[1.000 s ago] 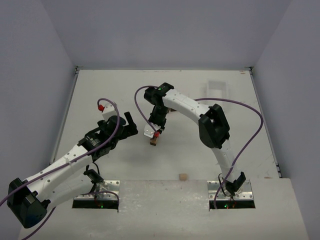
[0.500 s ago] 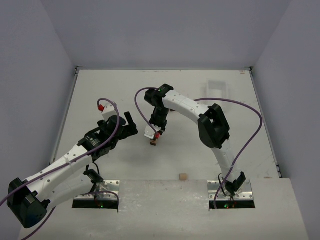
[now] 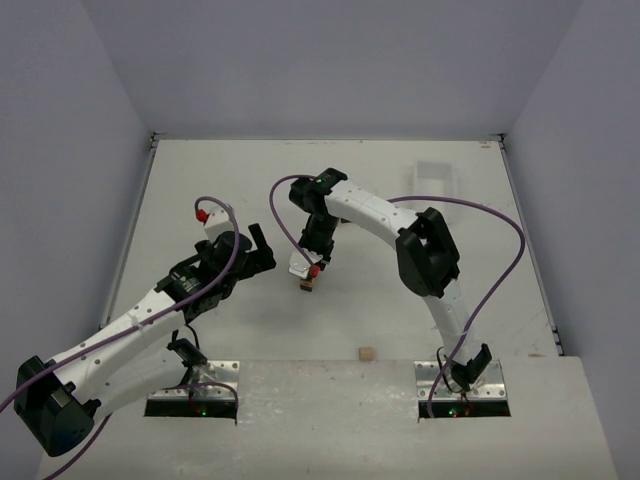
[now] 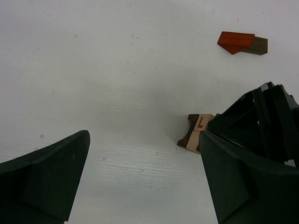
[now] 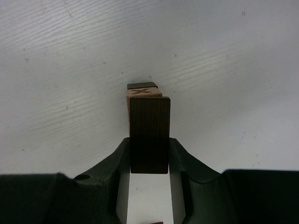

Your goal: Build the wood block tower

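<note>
Counting from above, we find two grippers, one tower, one tray and several separate blocks. Our right gripper pinches one dark block flat, directly over the tower, which stands near the middle of the table. From the right wrist camera the tower shows one X-marked block, light tan, with a dark piece behind it. The held block hides the rest, and we cannot tell whether it touches the tower. Our left gripper is spread wide and holds nothing, hovering just left of the tower. Three loose blocks lie about. One red block touches one brown block beyond the tower. One tan block lies alone at the near edge. The white tray sits at the far right, well apart.
</note>
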`<control>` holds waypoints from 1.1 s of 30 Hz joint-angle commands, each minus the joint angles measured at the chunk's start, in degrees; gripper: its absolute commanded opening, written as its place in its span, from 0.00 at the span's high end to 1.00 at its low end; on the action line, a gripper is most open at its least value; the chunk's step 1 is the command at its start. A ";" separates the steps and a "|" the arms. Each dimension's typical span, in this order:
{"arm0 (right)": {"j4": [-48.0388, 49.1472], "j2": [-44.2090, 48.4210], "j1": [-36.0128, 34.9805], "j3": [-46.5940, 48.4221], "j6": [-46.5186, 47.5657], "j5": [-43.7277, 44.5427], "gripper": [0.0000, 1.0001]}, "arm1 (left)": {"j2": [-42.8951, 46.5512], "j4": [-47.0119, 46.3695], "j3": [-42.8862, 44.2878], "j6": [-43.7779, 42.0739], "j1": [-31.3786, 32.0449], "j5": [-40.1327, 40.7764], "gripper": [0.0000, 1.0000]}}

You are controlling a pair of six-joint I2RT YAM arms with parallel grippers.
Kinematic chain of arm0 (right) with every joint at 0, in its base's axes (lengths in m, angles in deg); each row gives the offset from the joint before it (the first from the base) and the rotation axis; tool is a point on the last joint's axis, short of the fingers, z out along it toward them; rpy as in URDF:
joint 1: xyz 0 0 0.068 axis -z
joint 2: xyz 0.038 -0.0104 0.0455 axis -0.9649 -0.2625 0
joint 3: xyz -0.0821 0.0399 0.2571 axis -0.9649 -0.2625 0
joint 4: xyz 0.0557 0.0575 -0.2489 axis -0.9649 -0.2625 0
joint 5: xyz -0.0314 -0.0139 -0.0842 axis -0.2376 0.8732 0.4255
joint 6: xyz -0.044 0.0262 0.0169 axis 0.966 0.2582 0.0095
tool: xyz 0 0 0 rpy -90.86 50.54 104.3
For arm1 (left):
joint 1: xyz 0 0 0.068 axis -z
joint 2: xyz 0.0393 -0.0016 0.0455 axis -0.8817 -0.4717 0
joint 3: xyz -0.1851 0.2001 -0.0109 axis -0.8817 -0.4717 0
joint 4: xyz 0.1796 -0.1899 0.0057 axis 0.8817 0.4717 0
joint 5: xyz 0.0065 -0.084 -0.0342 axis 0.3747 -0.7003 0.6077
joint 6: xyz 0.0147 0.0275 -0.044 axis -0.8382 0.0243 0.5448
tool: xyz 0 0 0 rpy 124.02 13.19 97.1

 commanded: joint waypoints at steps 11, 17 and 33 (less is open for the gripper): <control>-9.78 1.93 -0.13 0.86 8.38 -1.39 0.56 | 0.71 -1.60 0.10 -0.23 -0.17 1.00 0.00; -9.78 1.84 -0.18 1.12 8.12 -1.34 0.49 | 0.45 -1.60 0.10 -0.19 -0.11 1.00 0.00; -7.12 9.33 0.11 -2.39 3.61 -2.81 0.01 | 2.65 0.17 0.51 1.64 -0.17 1.01 0.00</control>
